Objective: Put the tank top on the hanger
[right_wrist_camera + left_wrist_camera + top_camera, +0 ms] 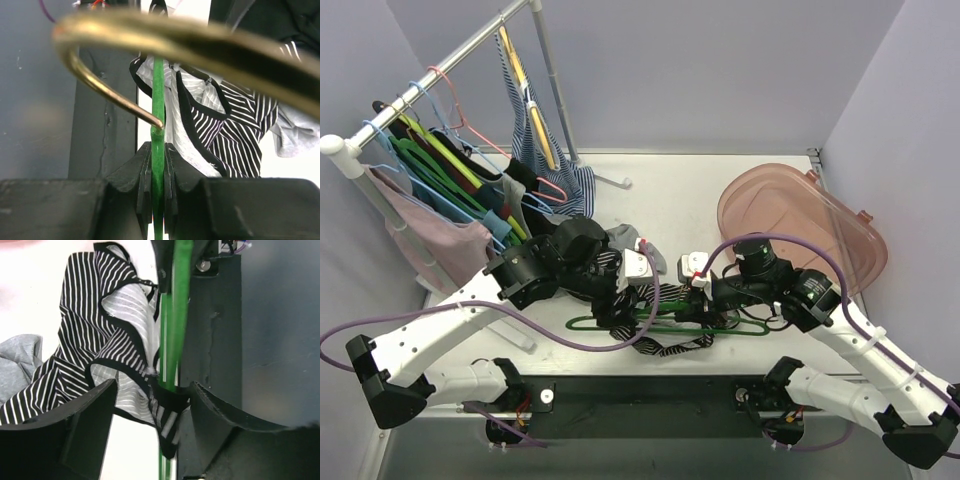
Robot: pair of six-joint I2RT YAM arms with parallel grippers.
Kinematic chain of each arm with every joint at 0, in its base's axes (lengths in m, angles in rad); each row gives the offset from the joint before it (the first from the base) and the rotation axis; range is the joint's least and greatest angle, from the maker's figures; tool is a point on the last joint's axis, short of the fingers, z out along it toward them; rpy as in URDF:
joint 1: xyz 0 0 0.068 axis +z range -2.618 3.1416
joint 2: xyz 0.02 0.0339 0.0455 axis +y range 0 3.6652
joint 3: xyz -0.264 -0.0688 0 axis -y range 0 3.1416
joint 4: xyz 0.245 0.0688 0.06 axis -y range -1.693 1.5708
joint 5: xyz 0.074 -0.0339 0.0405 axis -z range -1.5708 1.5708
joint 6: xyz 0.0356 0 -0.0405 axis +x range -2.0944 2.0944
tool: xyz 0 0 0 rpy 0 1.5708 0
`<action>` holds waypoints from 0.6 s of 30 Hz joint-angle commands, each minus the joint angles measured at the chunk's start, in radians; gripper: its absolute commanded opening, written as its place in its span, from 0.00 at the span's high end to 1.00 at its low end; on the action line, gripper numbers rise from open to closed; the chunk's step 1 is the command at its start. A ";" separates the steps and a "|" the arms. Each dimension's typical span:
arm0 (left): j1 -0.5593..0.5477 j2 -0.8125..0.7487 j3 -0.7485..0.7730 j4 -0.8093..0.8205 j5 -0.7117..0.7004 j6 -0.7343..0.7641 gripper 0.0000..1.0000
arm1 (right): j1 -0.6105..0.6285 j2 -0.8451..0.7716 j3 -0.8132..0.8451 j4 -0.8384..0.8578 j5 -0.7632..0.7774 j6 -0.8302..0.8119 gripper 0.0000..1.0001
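Observation:
The green hanger (720,328) is held up above the table. The black-and-white striped tank top (670,346) is bunched over its left half. My right gripper (698,303) is shut on the hanger's green bar (158,95) just below its brass-coloured hook (115,100); the tank top (235,125) lies to the right of the bar. My left gripper (622,300) is over the bunched top. In the left wrist view its fingers (85,425) stand wide apart around a dark-edged strap (167,405) that crosses the hanger (175,330) and touches the right finger.
A clothes rack (430,80) at the back left holds several hangers, a blue-and-white striped garment (545,150) and a pink cloth (430,240). A clear pink tub (790,215) sits at the right. A grey cloth (625,238) lies behind the grippers.

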 commanded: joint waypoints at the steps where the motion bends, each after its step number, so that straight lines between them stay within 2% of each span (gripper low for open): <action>1: -0.009 0.011 -0.025 0.047 -0.002 0.031 0.35 | 0.013 0.000 0.050 0.019 -0.022 -0.031 1.00; 2: -0.011 0.011 -0.035 0.055 -0.003 0.020 0.39 | 0.015 -0.002 0.050 0.019 -0.021 -0.033 1.00; 6: -0.012 -0.002 -0.091 0.102 0.031 -0.035 0.70 | 0.012 -0.005 0.047 0.035 -0.019 -0.019 1.00; 7: -0.014 -0.018 -0.123 0.139 0.034 -0.050 0.90 | 0.010 -0.007 0.041 0.043 -0.015 -0.011 1.00; 9: -0.012 -0.043 -0.160 0.181 0.011 -0.115 1.00 | 0.006 -0.016 0.031 0.080 0.027 0.045 1.00; 11: -0.006 -0.083 -0.214 0.237 -0.037 -0.193 1.00 | -0.011 -0.022 0.028 0.111 0.105 0.175 0.78; 12: 0.001 -0.097 -0.232 0.254 -0.041 -0.217 1.00 | -0.022 -0.033 0.028 0.129 0.190 0.217 0.67; 13: 0.012 -0.111 -0.252 0.288 -0.044 -0.247 1.00 | -0.048 -0.043 0.030 0.135 0.224 0.267 0.53; 14: 0.020 -0.135 -0.287 0.308 -0.054 -0.311 1.00 | -0.059 -0.056 0.031 0.141 0.260 0.307 0.48; 16: 0.044 -0.172 -0.324 0.355 -0.060 -0.363 1.00 | -0.079 -0.108 0.024 0.183 0.373 0.438 0.29; 18: 0.061 -0.189 -0.367 0.382 -0.080 -0.438 1.00 | -0.085 -0.175 -0.001 0.224 0.429 0.548 0.25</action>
